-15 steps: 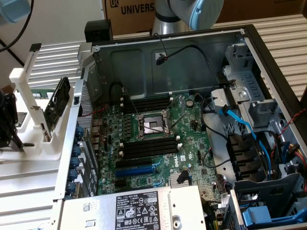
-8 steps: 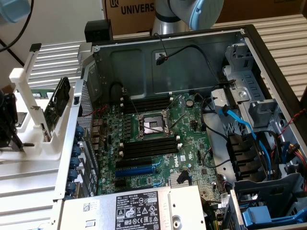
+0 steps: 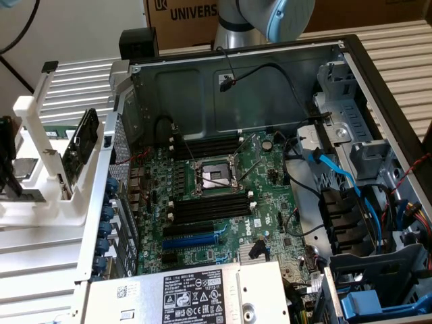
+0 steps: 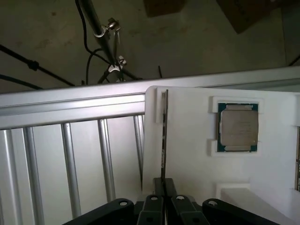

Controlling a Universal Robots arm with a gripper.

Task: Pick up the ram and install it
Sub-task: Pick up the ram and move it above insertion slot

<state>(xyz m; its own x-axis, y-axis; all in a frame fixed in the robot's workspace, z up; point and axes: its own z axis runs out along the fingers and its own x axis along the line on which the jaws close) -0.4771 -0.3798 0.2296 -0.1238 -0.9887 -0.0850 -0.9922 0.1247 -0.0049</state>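
The claw [image 4: 164, 188] clamps the ram [image 4: 164, 133] edge-on — white holder [image 4: 187, 164] alongside.

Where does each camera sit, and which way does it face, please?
Exterior view: off the arm, above the open computer case, looking down on the motherboard; the arm shows at the top edge.
Wrist view: on the wrist, looking down past the claw, shut on the ram, at the white holder and processor chip.
Shared: the white holder, at the exterior view's left.
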